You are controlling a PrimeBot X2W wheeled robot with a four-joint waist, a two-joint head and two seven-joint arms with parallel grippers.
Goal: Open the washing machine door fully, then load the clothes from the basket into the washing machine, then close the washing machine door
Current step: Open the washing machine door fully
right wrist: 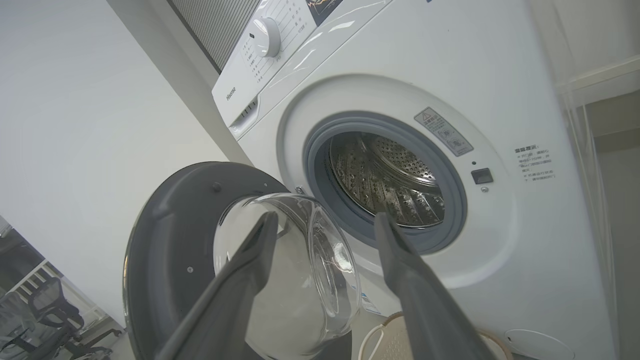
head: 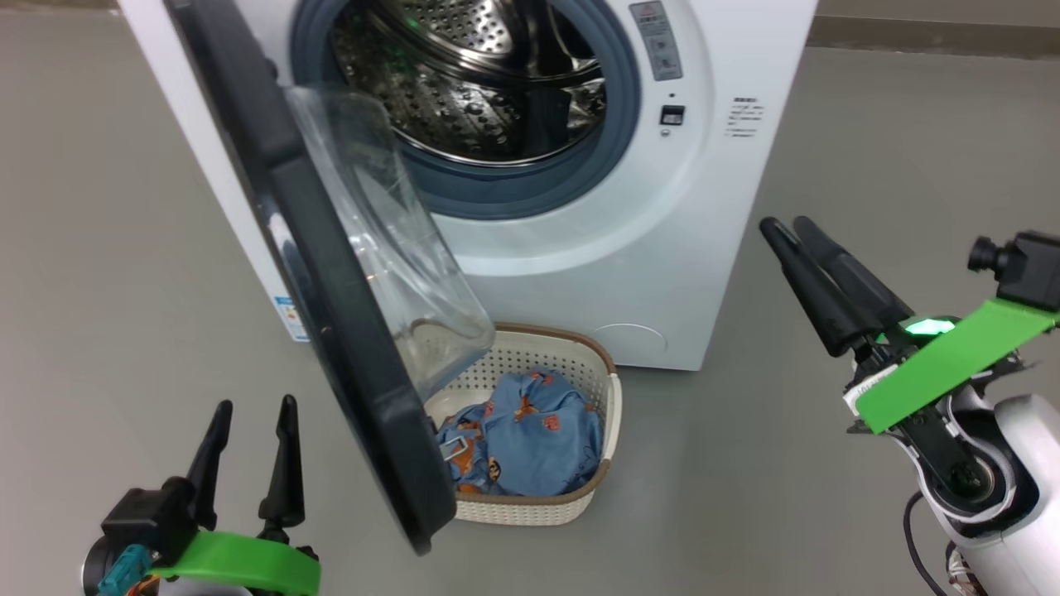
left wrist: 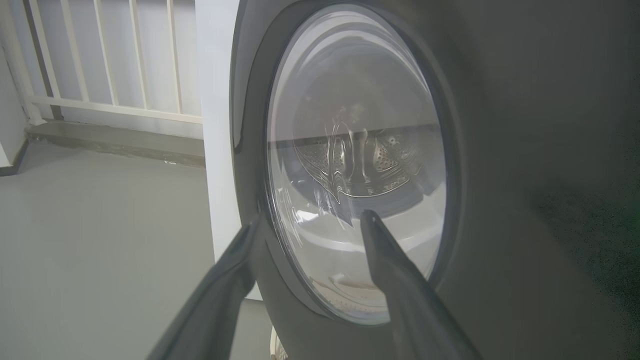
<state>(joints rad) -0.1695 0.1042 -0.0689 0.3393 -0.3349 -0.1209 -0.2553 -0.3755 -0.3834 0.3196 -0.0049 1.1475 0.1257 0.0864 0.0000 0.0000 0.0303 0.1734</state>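
The white washing machine [head: 629,273] stands ahead with its steel drum [head: 480,83] exposed. The washing machine door [head: 331,273] juts out towards me edge-on, its clear glass bowl facing right. On the floor before the machine sits the cream basket [head: 610,414], partly under the door, holding the light-blue printed clothes [head: 530,439]. My left gripper [head: 255,406] is open at the lower left, just left of the door; its wrist view shows the door's outer glass [left wrist: 350,125] close ahead. My right gripper [head: 785,223] hangs open and empty right of the machine, facing the drum [right wrist: 390,180] and door [right wrist: 170,235].
Grey floor surrounds the machine, with open room to the right of the basket. A white railing [left wrist: 100,105] runs along the wall beyond the machine's left side. An office chair [right wrist: 50,310] stands far off in the right wrist view.
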